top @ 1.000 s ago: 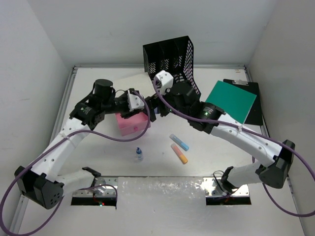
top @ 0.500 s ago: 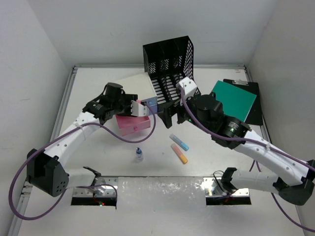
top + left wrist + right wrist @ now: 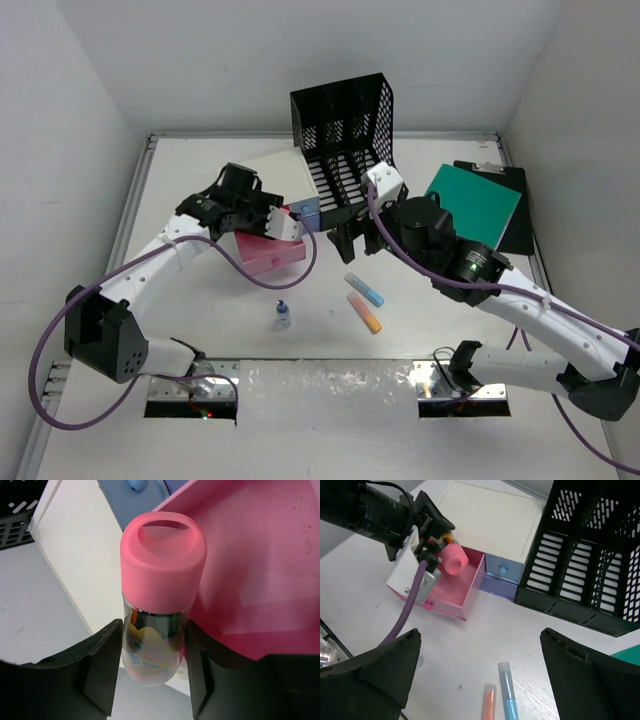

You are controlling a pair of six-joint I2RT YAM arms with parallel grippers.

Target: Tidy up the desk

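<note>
My left gripper (image 3: 152, 665) is shut on a small clear bottle with a pink cap (image 3: 163, 562) and holds it over the open pink drawer (image 3: 260, 580) of the drawer box (image 3: 280, 170). The top view shows this gripper (image 3: 283, 222) above the drawer (image 3: 275, 255). My right gripper (image 3: 350, 235) is open and empty, hovering over the white desk (image 3: 200, 300) above a blue pen (image 3: 509, 695) and an orange pen (image 3: 489, 702). The right wrist view also shows the pink-capped bottle (image 3: 452, 560) over the drawer (image 3: 455, 592).
A black mesh file organizer (image 3: 345, 130) stands at the back behind the drawer box. A green notebook (image 3: 470, 205) lies on a black clipboard (image 3: 515, 215) at the right. A small blue-capped bottle (image 3: 283, 314) stands near the front. The blue drawer (image 3: 306, 210) is shut.
My left gripper has moved down with the bottle, over the open pink drawer. My right gripper has drawn back to the right, away from the drawer box.
</note>
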